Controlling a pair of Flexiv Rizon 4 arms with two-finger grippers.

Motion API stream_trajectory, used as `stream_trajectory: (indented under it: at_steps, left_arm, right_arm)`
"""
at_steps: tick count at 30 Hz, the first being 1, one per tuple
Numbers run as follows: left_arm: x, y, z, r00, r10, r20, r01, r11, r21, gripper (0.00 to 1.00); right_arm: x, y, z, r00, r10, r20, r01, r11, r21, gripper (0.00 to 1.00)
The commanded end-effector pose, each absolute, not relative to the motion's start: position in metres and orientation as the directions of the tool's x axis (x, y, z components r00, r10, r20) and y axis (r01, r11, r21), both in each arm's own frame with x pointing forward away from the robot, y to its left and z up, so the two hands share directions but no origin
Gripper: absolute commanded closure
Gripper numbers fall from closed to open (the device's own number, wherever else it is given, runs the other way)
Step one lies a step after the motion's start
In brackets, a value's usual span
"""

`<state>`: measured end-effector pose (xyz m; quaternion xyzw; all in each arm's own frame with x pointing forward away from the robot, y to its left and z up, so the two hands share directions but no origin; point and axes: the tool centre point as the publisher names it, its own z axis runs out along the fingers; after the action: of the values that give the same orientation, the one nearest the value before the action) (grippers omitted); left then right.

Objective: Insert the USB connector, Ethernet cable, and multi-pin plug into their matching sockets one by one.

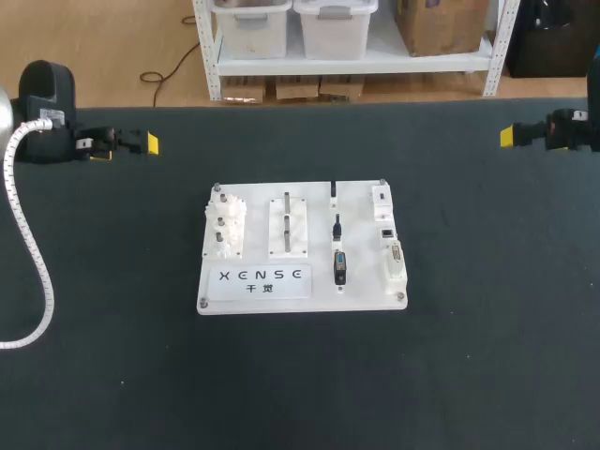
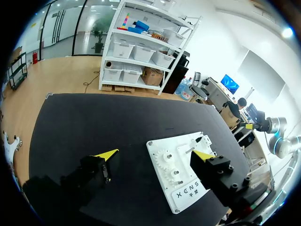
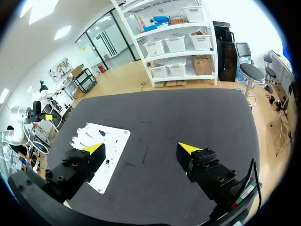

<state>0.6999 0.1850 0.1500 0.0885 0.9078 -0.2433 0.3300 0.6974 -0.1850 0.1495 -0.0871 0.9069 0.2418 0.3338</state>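
L jaws, R jaws both apart, empty — board [image 1: 302, 248] mid-table, multi-pin plug [image 1: 339, 267] near its socket [image 1: 396, 262].

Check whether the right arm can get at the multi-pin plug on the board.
Probably yes. The right gripper hangs open off beside the board, nothing stands between them, and the plug lies uncovered on top, with the left gripper well away.
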Motion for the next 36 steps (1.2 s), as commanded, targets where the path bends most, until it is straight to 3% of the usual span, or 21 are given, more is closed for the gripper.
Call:
stream_trajectory:
  at_steps: [1,27,36]
  left_arm:
    - [0.7,0.185,0.15,-0.767,0.0,-0.642,0.321,0.866,-0.383,0.0]
    - [0.7,0.185,0.15,-0.767,0.0,-0.642,0.321,0.866,-0.383,0.0]
    - [0.7,0.185,0.15,-0.767,0.0,-0.642,0.321,0.866,-0.383,0.0]
  right_arm:
    - [0.698,-0.184,0.149,-0.762,0.003,-0.647,-0.318,0.869,0.379,0.0]
    - [0.698,-0.184,0.149,-0.762,0.003,-0.647,-0.318,0.869,0.379,0.0]
    - [0.815,-0.102,0.153,-0.853,-0.107,-0.511,-0.225,0.959,0.175,0.0]
